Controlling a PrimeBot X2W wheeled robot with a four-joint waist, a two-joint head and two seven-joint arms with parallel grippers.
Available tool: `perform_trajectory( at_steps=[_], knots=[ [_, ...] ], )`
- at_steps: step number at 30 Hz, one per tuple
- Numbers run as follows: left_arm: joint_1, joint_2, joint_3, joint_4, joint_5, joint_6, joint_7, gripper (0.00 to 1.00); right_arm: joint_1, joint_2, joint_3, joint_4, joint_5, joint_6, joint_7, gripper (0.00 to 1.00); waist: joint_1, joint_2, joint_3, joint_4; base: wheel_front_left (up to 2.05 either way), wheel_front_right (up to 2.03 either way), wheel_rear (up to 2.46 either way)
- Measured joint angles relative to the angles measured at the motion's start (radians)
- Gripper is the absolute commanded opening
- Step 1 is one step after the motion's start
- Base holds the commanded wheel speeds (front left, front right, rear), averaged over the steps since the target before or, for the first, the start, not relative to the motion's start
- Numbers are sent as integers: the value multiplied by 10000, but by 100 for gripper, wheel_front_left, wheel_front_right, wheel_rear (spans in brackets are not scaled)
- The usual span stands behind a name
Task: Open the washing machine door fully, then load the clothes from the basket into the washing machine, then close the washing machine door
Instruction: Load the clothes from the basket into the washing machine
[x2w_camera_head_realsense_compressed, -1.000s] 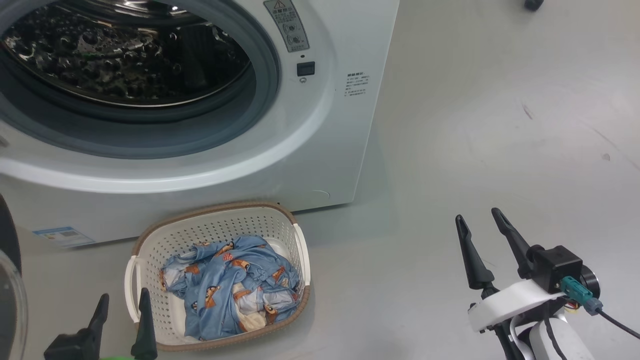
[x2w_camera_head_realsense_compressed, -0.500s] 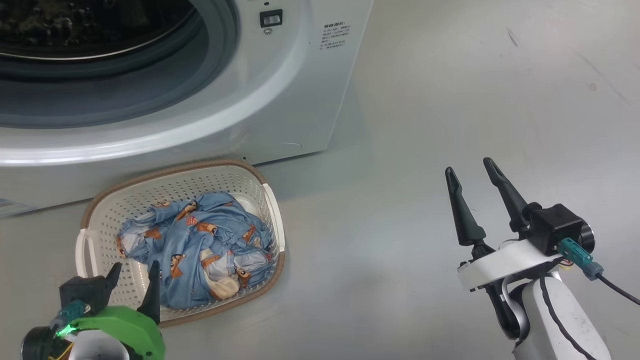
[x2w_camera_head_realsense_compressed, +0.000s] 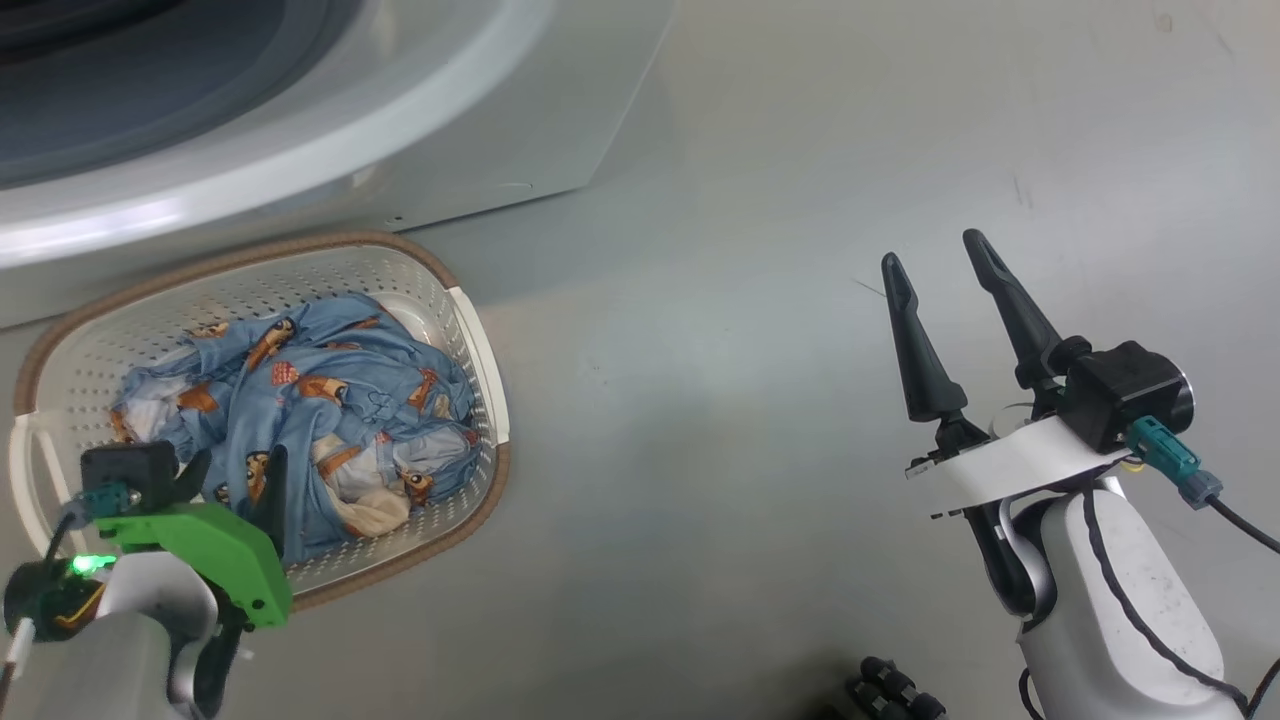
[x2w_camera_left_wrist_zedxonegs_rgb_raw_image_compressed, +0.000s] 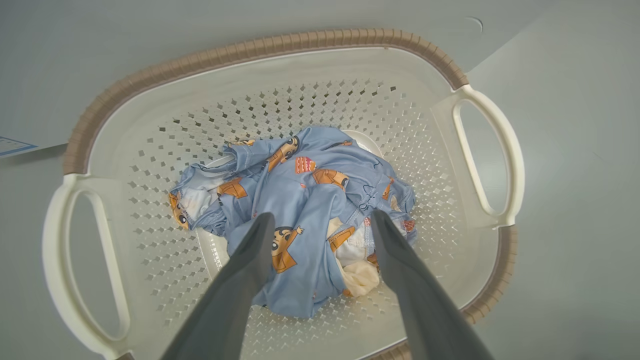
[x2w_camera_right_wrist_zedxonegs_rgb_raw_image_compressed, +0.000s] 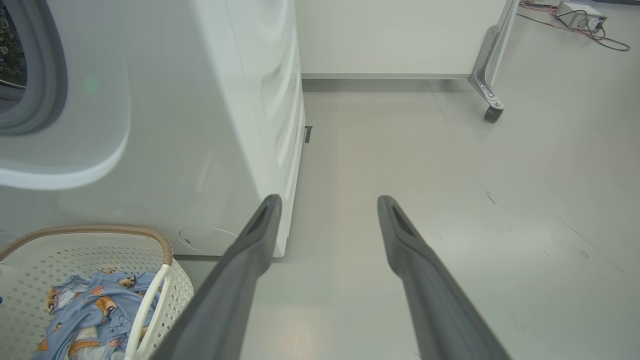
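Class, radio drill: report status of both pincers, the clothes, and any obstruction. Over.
Left pincer open, pointed at clothes in basket. Right pincer open, empty, over floor. No obstruction seen.

You have the cream perforated plastic basket (x2w_camera_head_realsense_compressed: 420, 280) just before the big white front-loading washing machine (x2w_camera_head_realsense_compressed: 480, 130), blue printed clothes (x2w_camera_head_realsense_compressed: 320, 400) heaped inside it, grey floor (x2w_camera_head_realsense_compressed: 720, 400) to its right.
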Motion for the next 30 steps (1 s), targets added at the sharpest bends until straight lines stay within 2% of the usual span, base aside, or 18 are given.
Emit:
perform_trajectory(
  at_steps=[15,30],
  knots=[
    [-1952,589,199,1254,-681,-10,698,100,-675,35,-278,-385,0,0,0,100,0,0,1901,-518,0,0,0],
    [-2883,1014,-151,2196,-1035,-10,1037,100,-824,50,-408,-713,52,0,-2,100,-1,0,2733,-784,0,0,0]
  ],
)
